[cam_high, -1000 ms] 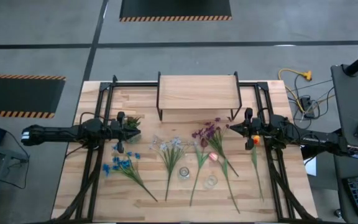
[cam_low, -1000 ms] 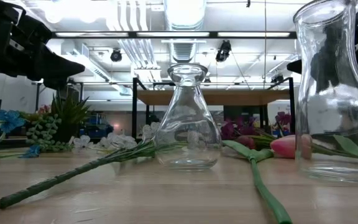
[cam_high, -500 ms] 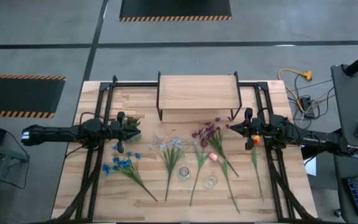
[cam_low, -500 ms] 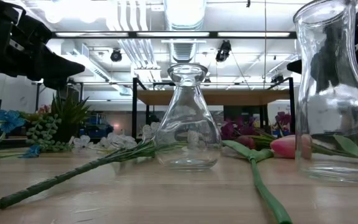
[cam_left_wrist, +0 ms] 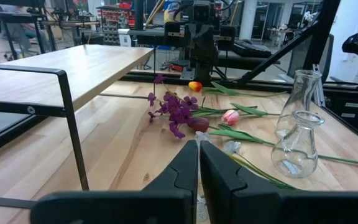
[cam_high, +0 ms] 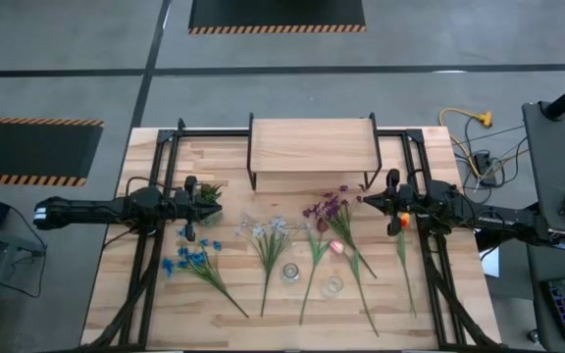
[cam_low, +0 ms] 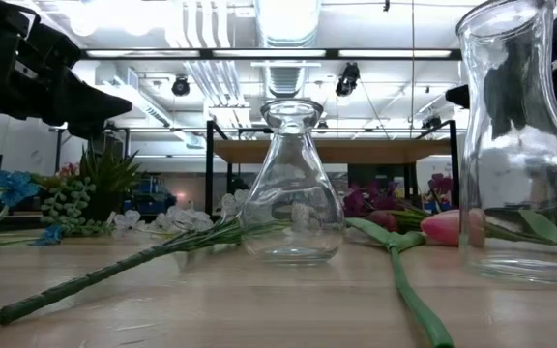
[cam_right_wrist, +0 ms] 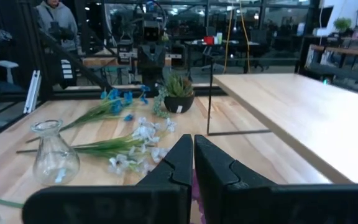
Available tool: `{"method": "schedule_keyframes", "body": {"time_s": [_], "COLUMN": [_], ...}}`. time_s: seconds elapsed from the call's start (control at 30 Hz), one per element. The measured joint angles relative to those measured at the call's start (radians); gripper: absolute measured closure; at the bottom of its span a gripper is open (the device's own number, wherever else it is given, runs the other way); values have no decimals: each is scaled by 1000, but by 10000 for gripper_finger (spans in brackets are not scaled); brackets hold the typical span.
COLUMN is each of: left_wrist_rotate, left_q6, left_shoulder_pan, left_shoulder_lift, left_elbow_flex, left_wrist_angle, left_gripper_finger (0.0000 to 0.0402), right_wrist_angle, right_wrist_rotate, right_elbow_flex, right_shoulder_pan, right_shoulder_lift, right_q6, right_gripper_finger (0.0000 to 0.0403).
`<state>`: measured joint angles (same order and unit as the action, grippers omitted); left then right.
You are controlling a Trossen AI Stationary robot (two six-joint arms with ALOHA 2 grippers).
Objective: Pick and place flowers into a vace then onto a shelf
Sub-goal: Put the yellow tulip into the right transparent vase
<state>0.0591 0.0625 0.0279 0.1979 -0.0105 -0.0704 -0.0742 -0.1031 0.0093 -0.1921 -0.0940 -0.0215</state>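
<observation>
Nothing had moved since the second before: both arms hung just as they had, and every stem lay where it was. Toward the near edge of the bench (cam_high: 116, 294) stood two glass vases (cam_high: 290, 273), empty. The flowers (cam_high: 268, 245) lay loose across the middle, none picked. The left pincer (cam_high: 186, 201) by the left edge and the right pincer (cam_high: 392, 201) by the right were pressed fully together on nothing. The shelf (cam_high: 312, 145) at the far edge was bare. By my reckoning, the task hadn't begun.
</observation>
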Motion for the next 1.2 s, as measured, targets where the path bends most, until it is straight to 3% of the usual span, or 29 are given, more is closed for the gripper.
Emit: {"method": "schedule_keyframes", "body": {"time_s": [0.27, 0.6, 0.73, 1.0, 1.2], "left_wrist_rotate": [0, 0, 0, 0, 0], "left_q6": [1, 3, 3, 3, 3], "left_shoulder_pan": [0, 0, 0, 0, 0], "left_shoulder_lift": [0, -2, -2, -2, -2], "left_elbow_flex": [0, -3, -2, -2, -2], "left_wrist_angle": [0, -40, -60, -60, -60], "left_gripper_finger": [402, 402, 402, 402, 402], "right_wrist_angle": [-37, -146, -125, -168, -245], "right_wrist_rotate": [0, 3, 7, 132, 144], "right_elbow_flex": [0, 0, 0, 13, 23], "right_shoulder_pan": [0, 0, 3, 3, 5], "right_shoulder_lift": [0, -7, -11, -68, -126], "right_q6": [-192, -240, -240, -288, -269], "right_gripper_finger": [394, 391, 357, 246, 234]}}
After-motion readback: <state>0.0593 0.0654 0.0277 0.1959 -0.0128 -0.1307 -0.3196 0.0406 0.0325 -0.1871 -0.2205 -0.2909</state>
